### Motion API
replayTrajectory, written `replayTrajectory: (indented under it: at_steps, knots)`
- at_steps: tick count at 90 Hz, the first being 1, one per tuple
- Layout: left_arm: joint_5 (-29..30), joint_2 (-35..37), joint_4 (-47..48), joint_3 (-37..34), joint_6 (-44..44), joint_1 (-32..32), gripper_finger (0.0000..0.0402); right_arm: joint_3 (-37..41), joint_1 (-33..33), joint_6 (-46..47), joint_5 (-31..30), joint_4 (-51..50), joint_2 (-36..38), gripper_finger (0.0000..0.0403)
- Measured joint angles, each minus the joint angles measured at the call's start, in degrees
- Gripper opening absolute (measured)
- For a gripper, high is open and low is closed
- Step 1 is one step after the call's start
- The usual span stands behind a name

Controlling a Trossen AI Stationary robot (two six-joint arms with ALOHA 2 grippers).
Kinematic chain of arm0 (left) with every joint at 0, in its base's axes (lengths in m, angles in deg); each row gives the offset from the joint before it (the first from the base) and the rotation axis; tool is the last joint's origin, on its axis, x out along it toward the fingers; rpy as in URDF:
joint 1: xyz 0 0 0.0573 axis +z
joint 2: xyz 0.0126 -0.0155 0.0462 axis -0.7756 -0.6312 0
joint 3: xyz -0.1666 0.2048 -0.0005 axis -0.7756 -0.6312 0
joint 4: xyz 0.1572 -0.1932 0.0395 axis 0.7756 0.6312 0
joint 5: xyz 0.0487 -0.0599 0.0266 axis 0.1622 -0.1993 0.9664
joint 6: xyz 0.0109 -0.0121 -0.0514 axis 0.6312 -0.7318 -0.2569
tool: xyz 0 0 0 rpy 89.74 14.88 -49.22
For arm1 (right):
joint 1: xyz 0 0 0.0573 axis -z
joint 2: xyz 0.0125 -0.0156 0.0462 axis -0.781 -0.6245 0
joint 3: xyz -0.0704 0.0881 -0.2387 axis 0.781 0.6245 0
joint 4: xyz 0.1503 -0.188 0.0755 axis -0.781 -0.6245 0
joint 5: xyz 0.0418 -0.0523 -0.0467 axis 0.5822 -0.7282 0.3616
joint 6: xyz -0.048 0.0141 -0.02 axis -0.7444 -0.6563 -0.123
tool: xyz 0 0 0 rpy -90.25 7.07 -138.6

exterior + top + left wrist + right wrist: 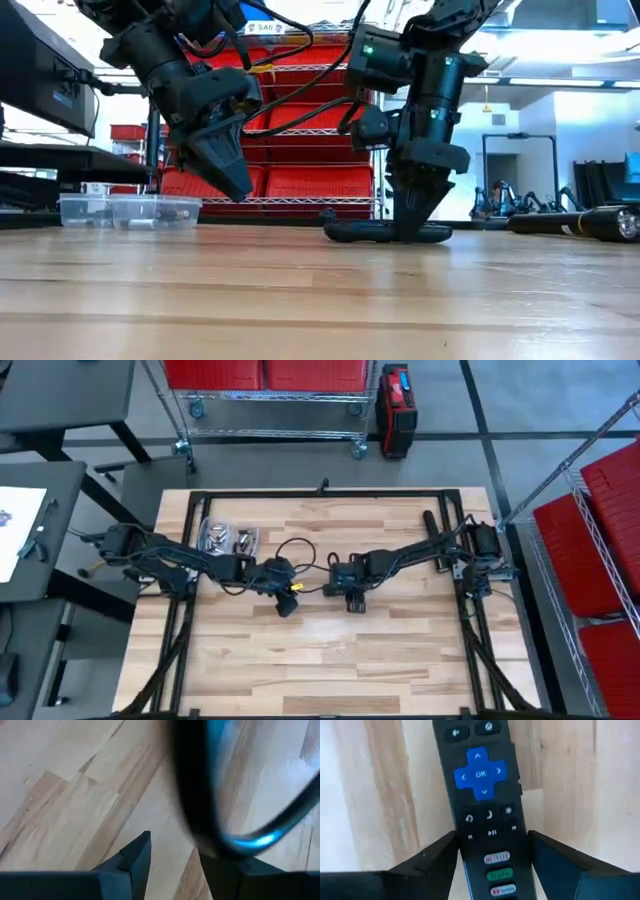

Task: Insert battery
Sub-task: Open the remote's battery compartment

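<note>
The remote control point(487, 815) reads "OK" on its blue pad and "NETFLIX" on a lower button

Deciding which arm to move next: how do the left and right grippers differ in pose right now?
The left gripper hangs above the table, tilted; the right gripper points straight down, reaching the tabletop. The right gripper's fingers are open astride the remote; the left gripper has no remote under it. Both are dark and near the table's middle.

remote control point(487, 815): 1 | clear container point(228, 538): 2 | arms: 2
</note>
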Motion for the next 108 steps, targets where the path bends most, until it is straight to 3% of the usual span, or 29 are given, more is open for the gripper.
replayTrajectory:
  at_steps: [12, 24, 39, 59, 73, 88, 108]
  knots:
    - [0.00, 0.02, -0.06, 0.00, -0.10, 0.00, 0.0141, 2.71, 1.02, 0.11, 2.28, 3.85, 0.38, 0.0215]
    - [-0.04, 0.03, -0.05, 0.00, -0.19, 0.00, 0.0141, 3.98, 1.22, -1.85, 4.15, 3.21, 0.44, 0.0170]
    - [-0.04, 0.03, -0.39, 0.00, -0.19, 0.00, 0.0141, 3.47, 1.26, -1.71, 6.60, 1.62, 0.99, 0.0169]
    - [-0.21, 1.90, -0.32, 3.26, 2.48, 0.00, 0.0141, 1.89, 5.28, 0.44, 23.30, -0.41, 4.89, 0.0169]
    - [-0.19, 5.49, 0.80, 8.18, 14.07, 0.11, 0.0141, 1.76, 11.03, 0.83, 34.74, 0.61, 9.22, 0.0169]
    - [-0.13, 7.63, 0.61, 13.18, 33.96, 0.12, 0.0141, 1.72, 15.37, 2.10, 46.24, 4.09, 13.62, 0.0169]
    - [-0.19, 5.07, -1.15, 17.17, 56.78, 0.13, 0.0141, 1.72, 15.81, 6.33, 53.03, 10.25, 16.07, 0.0169]
